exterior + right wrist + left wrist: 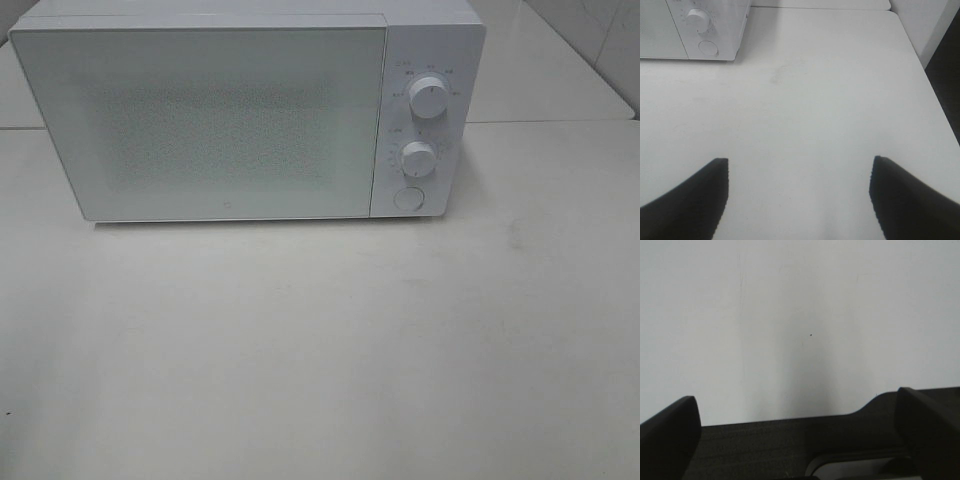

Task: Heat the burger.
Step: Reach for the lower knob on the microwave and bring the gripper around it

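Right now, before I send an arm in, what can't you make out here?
Burger: in no view. The microwave door is shut and frosted, hiding the inside in the exterior high view.
Markings around the upper knob and lower knob: too small to read.
Right wrist view: microwave cut off by the frame edge.
Left wrist view: only bare table and a dark strip.

The microwave [230, 110] stands at twelve o'clock, its door [200, 120] shut, blocking the far side. From three through six to nine o'clock the white table [320, 360] lies open for passing.
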`<state>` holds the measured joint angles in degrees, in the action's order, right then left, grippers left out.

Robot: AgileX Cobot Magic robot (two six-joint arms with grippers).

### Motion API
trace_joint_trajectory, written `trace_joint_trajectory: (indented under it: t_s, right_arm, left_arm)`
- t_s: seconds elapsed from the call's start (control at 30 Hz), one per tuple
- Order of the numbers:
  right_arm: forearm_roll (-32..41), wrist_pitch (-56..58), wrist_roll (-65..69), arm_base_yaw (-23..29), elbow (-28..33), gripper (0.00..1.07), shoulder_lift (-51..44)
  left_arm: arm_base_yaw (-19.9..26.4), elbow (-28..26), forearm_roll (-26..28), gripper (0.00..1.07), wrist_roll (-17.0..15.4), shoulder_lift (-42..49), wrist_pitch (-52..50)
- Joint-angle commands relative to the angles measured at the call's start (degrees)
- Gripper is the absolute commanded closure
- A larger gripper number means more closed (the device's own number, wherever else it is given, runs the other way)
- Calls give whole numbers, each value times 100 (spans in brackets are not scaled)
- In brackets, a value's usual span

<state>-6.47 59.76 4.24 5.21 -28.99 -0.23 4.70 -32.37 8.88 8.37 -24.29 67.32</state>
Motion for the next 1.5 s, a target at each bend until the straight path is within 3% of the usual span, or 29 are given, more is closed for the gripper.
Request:
trace_joint_trajectory:
  t_s: [0.03, 0.1, 0.47, 1.5]
  right_arm:
    - [-34, -34, 17, -40, -6, 32, -160]
    - [-34, -34, 29, -40, -6, 32, -160]
    - [-34, -34, 40, -40, -6, 32, -160]
    - [-34, -34, 40, -40, -6, 32, -126]
  left_arm:
    - [6, 172, -34, 6, -201, 413, -281]
    - [6, 241, -126, 6, -418, 957, -527]
    - [6, 390, -258, 6, -435, 2630, -785]
    - [6, 390, -275, 6, -441, 2584, -785]
